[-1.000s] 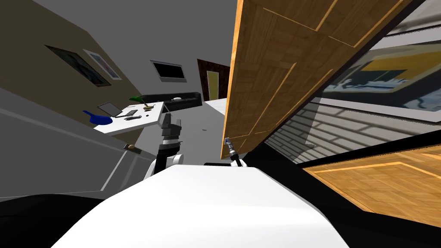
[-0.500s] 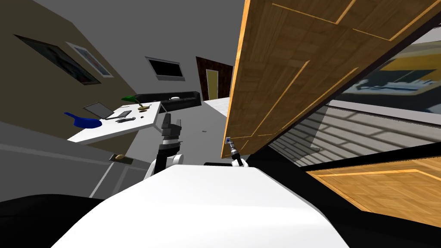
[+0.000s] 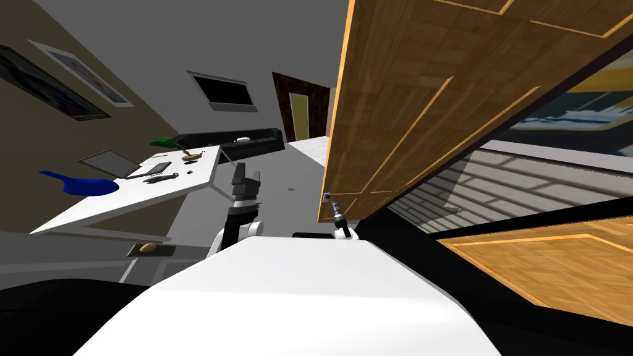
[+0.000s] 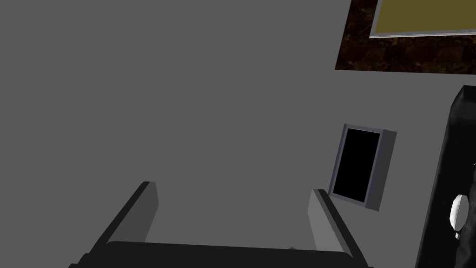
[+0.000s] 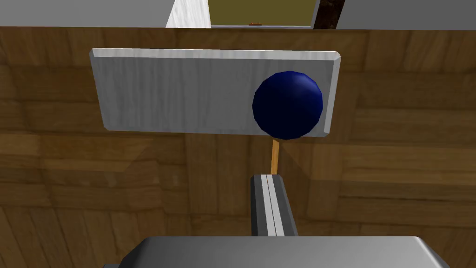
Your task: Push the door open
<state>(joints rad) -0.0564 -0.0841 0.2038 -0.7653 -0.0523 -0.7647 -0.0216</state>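
A wooden panelled door (image 3: 426, 93) stands ajar ahead of me on the right. My right gripper (image 3: 332, 206) is near its free edge, low down. In the right wrist view the door (image 5: 395, 153) faces the hand, with a grey metal plate (image 5: 186, 90) and a dark blue round knob (image 5: 287, 104) on it. The right gripper (image 5: 268, 179) is shut, its fingers pressed together, tips a little short of the door and the knob. My left gripper (image 3: 245, 179) is raised left of the door, and in its wrist view the left gripper (image 4: 232, 195) is open and holds nothing.
A white desk (image 3: 123, 198) with a laptop, a green lamp and a blue object stands to the left. A dark long cabinet (image 3: 247, 143) lies against the far wall, beside a dark doorway (image 3: 300, 111). Another wooden panel (image 3: 556, 266) lies low on the right.
I have moved forward and turned: the desk and wall pictures have slid left and the door looms larger. The right gripper has come away from the door's edge.
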